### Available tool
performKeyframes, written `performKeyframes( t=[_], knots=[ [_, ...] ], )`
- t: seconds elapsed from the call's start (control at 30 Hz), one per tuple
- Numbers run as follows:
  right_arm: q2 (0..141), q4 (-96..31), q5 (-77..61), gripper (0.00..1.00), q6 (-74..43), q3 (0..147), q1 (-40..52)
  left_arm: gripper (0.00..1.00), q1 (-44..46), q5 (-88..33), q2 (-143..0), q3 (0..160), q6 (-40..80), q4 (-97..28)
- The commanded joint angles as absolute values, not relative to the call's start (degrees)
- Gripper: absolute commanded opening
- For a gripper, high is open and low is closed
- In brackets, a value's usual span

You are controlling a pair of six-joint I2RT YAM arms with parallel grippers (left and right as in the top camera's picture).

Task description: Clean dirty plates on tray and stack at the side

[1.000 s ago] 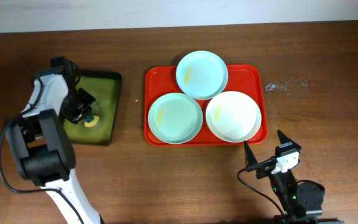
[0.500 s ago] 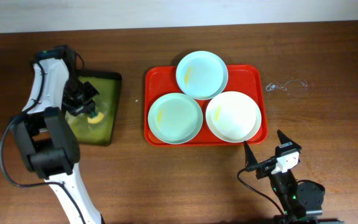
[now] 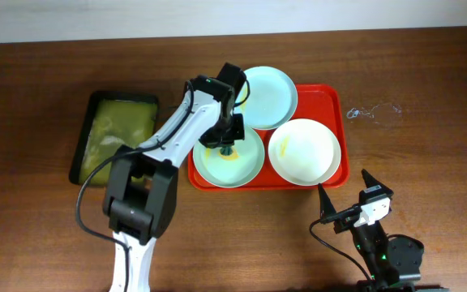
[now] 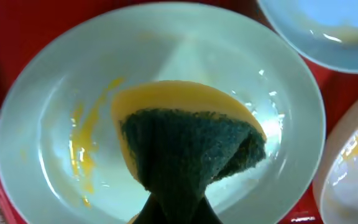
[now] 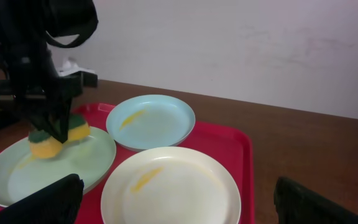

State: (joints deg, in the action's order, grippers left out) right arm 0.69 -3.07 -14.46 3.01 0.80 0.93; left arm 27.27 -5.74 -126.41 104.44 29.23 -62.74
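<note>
Plate (image 4: 42, 106) under sponge (image 4: 191, 149) in L fingers (image 5: 53, 117)

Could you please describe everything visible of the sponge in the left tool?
The sponge is yellow foam with a dark green scouring face, folded and pinched in the left tool. It hangs over the yellow-smeared pale blue-green plate on the red tray; whether it touches the plate is unclear.
</note>
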Motion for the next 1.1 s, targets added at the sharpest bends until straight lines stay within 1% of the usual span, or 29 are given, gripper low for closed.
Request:
performKeyframes(
  t=[0.0, 0.03, 0.1, 0.13, 0.17, 0.2, 0.23, 0.27, 0.3, 0.33, 0.37, 0.4, 0.43, 0.5, 0.53, 0.57, 0.6, 0.63, 0.67, 0.7, 0.8, 0.87, 0.93, 0.97, 1.0, 1.07],
  knots=[
    [0.4, -3.2, -14.4, 0.98, 2.7, 0.3, 0.6, 0.0, 26.9, -4.7, -127.3, 104.9, 30.5, -62.7],
    [0.4, -3.1, -14.3, 0.98, 2.8, 0.3, 0.6, 0.0, 26.8, -4.6, -127.3, 104.9, 29.9, -63.0],
    [0.4, 2.4, -16.3, 0.98, 1.7, 0.3, 0.7, 0.0, 26.6, -4.5, -127.3, 104.9, 29.9, -63.7],
    [0.4, 7.4, -24.0, 0.98, -2.0, 0.3, 0.7, 0.0, 26.1, -4.5, -127.3, 104.9, 29.9, -64.2],
    [0.4, 18.2, -31.1, 0.99, -2.0, 0.3, 0.7, 0.0, 25.7, -4.5, -127.3, 104.9, 29.9, -64.9],
    [0.4, 33.8, -32.3, 0.98, -2.2, 0.3, 0.7, 0.0, 25.1, -4.5, -127.3, 104.9, 29.9, -65.7],
    [0.4, 42.9, -29.0, 0.98, -2.2, 0.8, 0.7, 0.0, 24.6, -4.6, -127.3, 104.9, 29.9, -66.4],
    [0.4, 46.5, -24.6, 0.98, -2.2, 3.6, 0.7, 0.0, 24.4, -4.7, -127.3, 104.9, 29.9, -66.9],
    [1.5, 42.0, -22.9, 0.98, -1.1, 10.0, 0.7, 0.0, 24.4, -4.7, -127.3, 104.9, 29.9, -66.9],
    [5.0, 30.5, -22.9, 0.98, 0.6, 19.2, 0.7, 0.0, 24.4, -4.7, -127.3, 104.9, 29.9, -66.9],
    [12.3, 12.7, -23.3, 0.98, 3.4, 31.7, 0.7, 0.0, 24.4, -4.7, -127.3, 104.9, 29.9, -66.9],
    [20.9, -0.8, -23.4, 0.98, 5.6, 42.2, 0.7, 0.0, 24.4, -4.7, -127.3, 104.9, 29.9, -66.9],
    [32.5, -14.2, -26.4, 0.98, 5.7, 54.3, 0.7, 0.0, 24.4, -4.7, -127.3, 104.9, 29.9, -66.9],
    [51.5, -29.2, -44.6, 0.98, 4.5, 71.8, 0.7, 0.0, 24.4, -4.7, -127.3, 104.9, 29.9, -66.9],
    [58.8, -34.5, -52.9, 0.98, 3.0, 75.8, 0.7, 0.0, 24.4, -4.7, -127.3, 104.9, 29.9, -66.8],
    [64.2, -34.3, -56.0, 0.98, 0.1, 76.3, 0.8, 0.0, 24.4, -4.7, -127.3, 104.9, 29.9, -66.9],
    [70.0, -35.6, -55.6, 0.98, -3.2, 76.3, 0.9, 0.0, 24.4, -4.7, -127.3, 104.9, 29.9, -66.9],
    [74.3, -37.7, -54.1, 0.98, -3.7, 76.3, 1.9, 0.0, 24.4, -4.7, -127.3, 104.9, 29.9, -66.9],
    [79.0, -39.9, -51.0, 0.98, -3.7, 76.3, 3.8, 0.0, 24.4, -4.7, -127.3, 104.9, 29.9, -66.9],
    [84.5, -41.8, -45.3, 0.98, -6.4, 76.3, 6.6, 0.0, 24.4, -4.7, -127.3, 104.9, 29.9, -66.9],
    [98.4, -40.9, -28.7, 0.98, -18.7, 76.3, 14.2, 0.0, 24.4, -4.7, -127.3, 104.9, 29.9, -66.8],
    [103.5, -40.1, -27.7, 0.98, -19.8, 76.3, 16.3, 0.0, 24.4, -4.7, -127.3, 104.9, 29.9, -66.8],
    [107.5, -40.2, -26.2, 0.88, -20.0, 76.3, 17.6, 0.0, 24.4, -4.7, -127.3, 104.9, 29.9, -66.8],
    [109.1, -40.3, -26.2, 0.69, -19.8, 76.1, 18.0, 0.0, 24.4, -4.7, -127.3, 104.9, 29.9, -66.8],
    [110.0, -40.1, -26.1, 0.62, -19.2, 76.1, 18.6, 0.0, 24.4, -4.7, -127.3, 104.9, 29.9, -66.8],
    [110.7, -39.5, -25.6, 0.58, -17.4, 76.1, 19.8, 0.0, 24.5, -4.7, -127.3, 104.9, 29.9, -66.8]
  ],
)
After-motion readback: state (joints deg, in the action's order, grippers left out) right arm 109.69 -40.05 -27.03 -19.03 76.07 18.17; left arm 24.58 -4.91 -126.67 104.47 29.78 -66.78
